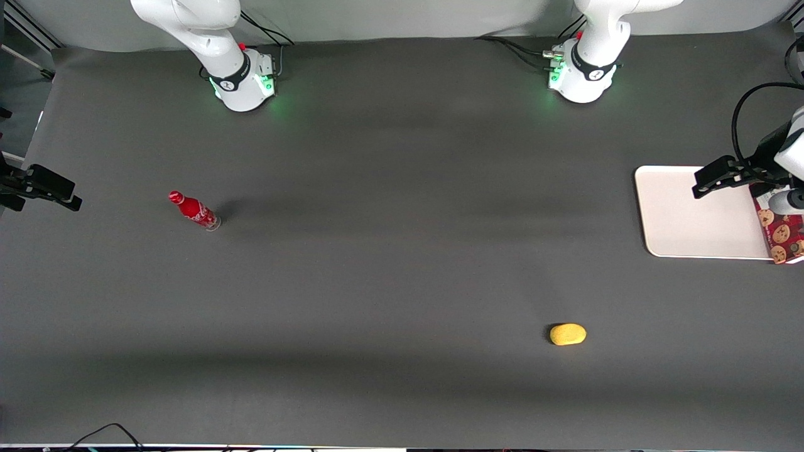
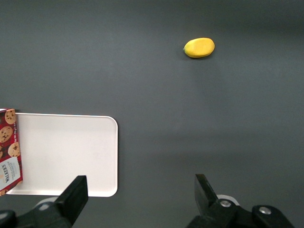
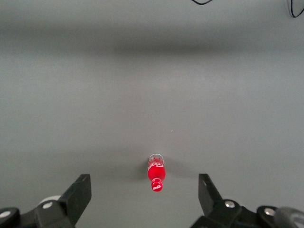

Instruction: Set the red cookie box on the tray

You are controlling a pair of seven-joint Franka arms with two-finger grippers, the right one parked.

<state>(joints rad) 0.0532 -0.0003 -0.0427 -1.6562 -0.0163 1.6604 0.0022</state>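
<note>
The red cookie box lies flat at the end of the cream-white tray that is toward the working arm's end of the table. It overlaps the tray's rim there. In the left wrist view the box shows its cookie print and white label along the tray. My left gripper hangs above the tray, apart from the box. Its fingers are wide open with nothing between them, and the midpoint of the gripper is over the table beside a tray corner.
A yellow oval object lies on the dark table nearer the front camera than the tray; it also shows in the left wrist view. A small red bottle lies toward the parked arm's end and shows in the right wrist view.
</note>
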